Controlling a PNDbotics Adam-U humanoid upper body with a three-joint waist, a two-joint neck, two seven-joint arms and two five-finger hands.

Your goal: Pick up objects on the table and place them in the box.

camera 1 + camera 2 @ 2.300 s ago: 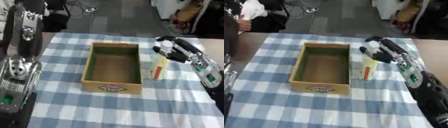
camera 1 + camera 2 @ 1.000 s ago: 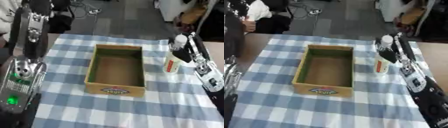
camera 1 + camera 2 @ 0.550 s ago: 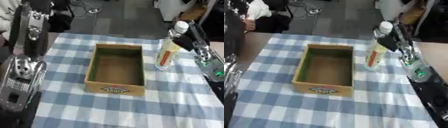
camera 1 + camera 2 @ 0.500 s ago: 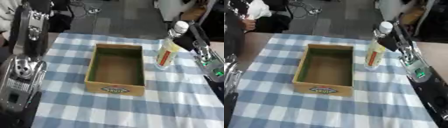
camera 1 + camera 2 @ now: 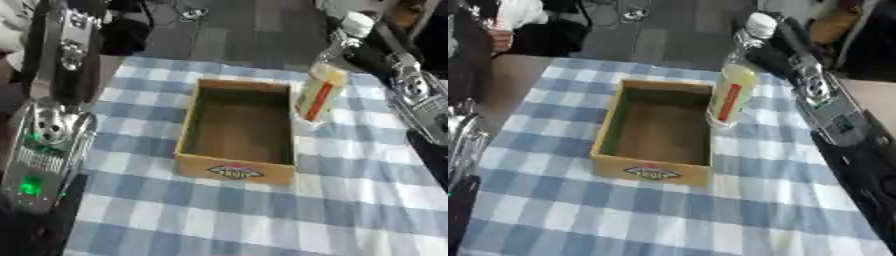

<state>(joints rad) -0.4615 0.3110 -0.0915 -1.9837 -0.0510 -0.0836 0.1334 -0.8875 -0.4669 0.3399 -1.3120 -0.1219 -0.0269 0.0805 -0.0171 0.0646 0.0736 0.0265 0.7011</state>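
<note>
Your open cardboard box sits mid-surface with its mouth unblocked from above; nothing lies inside it. The clear plastic bottle with a white cap and yellow-red label, held tilted in the right hand, hangs just over the box's right wall, so that rim is the one obstacle beneath it. The blue-and-white checked cloth on the surface gives you open room in front of the box. The left arm stands along the left edge.

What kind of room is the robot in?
Probably a lab or workshop. A table with a checked cloth holds a cardboard box, cables lie on the grey floor behind, and the right hand holds a bottle.
</note>
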